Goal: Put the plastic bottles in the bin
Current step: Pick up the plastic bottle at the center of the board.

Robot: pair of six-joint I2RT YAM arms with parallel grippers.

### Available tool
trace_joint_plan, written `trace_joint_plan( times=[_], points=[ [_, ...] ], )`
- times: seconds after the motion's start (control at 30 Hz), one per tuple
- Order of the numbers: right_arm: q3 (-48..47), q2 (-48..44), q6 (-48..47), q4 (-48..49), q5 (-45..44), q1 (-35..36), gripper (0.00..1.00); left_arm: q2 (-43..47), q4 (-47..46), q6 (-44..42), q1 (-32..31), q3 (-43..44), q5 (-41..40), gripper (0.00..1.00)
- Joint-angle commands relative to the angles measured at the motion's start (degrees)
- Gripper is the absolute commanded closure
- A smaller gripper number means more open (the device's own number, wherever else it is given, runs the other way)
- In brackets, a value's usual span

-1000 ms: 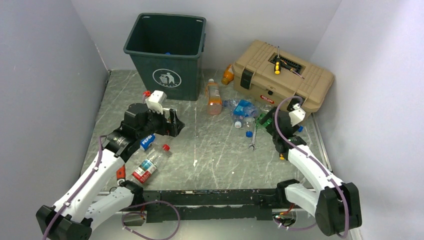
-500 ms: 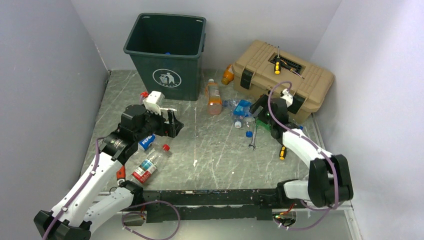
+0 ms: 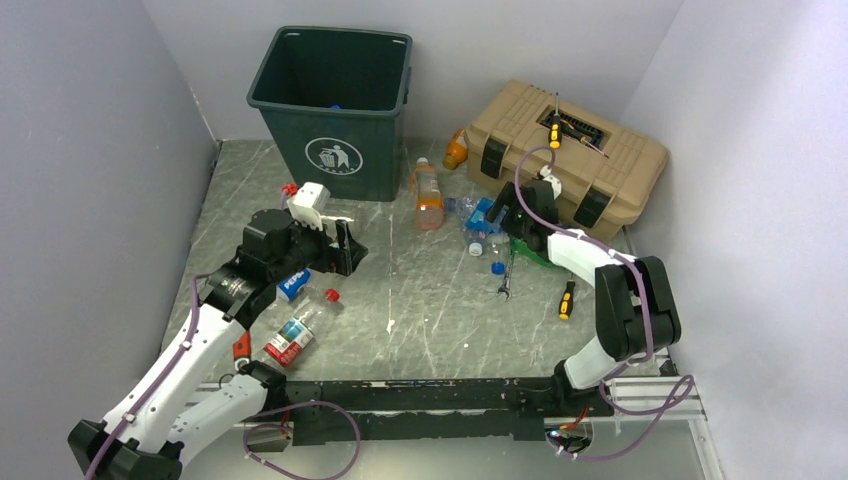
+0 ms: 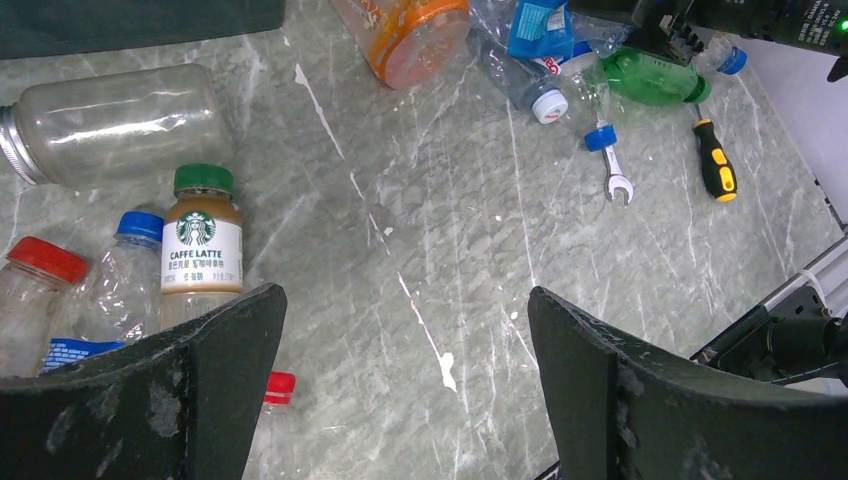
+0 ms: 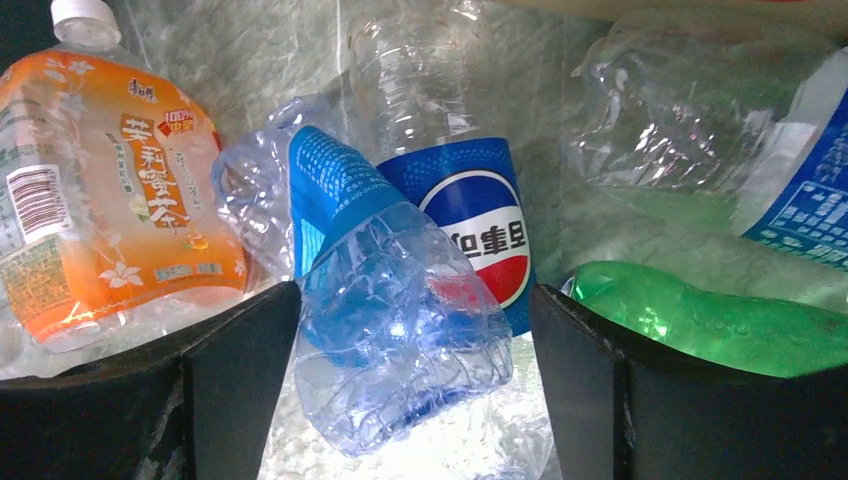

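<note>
**Q:** Right wrist view: what sits between the fingers of the right gripper (image 5: 415,400)?

**A:** The gripper is spread wide and holds nothing. Nearest, directly between its two fingers, lies a crumpled clear bottle (image 5: 400,330) with a blue label. Its long axis runs away from the gripper, slanting slightly left, so the fingers would close across its width.

**Q:** And past it?

**A:** Just behind and touching it is a Pepsi-labelled bottle (image 5: 470,210) on much the same axis. Outside the left finger is an orange bottle (image 5: 110,190), its cap pointing away. Outside the right finger is a green bottle (image 5: 700,320), lying crosswise. The fingertips are probably just above the table (image 3: 430,300), but contact cannot be told from this view.

**Q:** Which arm serves this pile?

**A:** The right. In the top view the left gripper (image 3: 345,250), also wide and empty, hangs well apart to the left. Farthest off, beyond and to the left of the right gripper, the bin (image 3: 290,135) stands upright with its mouth open. By judgement, the carry must go up and leftward over its rim.
</note>
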State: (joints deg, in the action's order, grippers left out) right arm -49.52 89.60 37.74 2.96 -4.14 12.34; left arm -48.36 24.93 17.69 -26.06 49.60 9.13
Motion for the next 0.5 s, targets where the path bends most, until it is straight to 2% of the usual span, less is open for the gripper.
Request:
trace_joint_plan(
  times=[0.0, 0.13, 0.2, 0.33, 0.47],
  points=[
    [-0.71, -0.3, 1.18, 1.46, -0.28, 0.36, 0.18, -0.46, -0.37, -0.5, 0.24, 0.57, 0.62, 0.04],
    [1.55, -2.48, 1.72, 4.14, -0.18, 0.49, 0.41, -0.86, -0.35, -0.38, 0.22, 0.57, 0.81, 0.05],
    [2.16, -4.26, 1.79, 4.33, 0.1, 0.49, 0.5, -0.86, -0.48, -0.35, 0.22, 0.5, 0.66, 0.05],
    [4.16, -10.52, 2.47, 2.99, -0.19, 1.0, 0.61, -0.95, -0.49, -0.3, 0.23, 0.4, 0.42, 0.05],
    [8.23, -22.38, 3.87, 0.16, -1.83, 3.14, 0.66, -0.72, -0.68, -0.05, 0.22, 0.32, -0.6, 0.05]
  ],
)
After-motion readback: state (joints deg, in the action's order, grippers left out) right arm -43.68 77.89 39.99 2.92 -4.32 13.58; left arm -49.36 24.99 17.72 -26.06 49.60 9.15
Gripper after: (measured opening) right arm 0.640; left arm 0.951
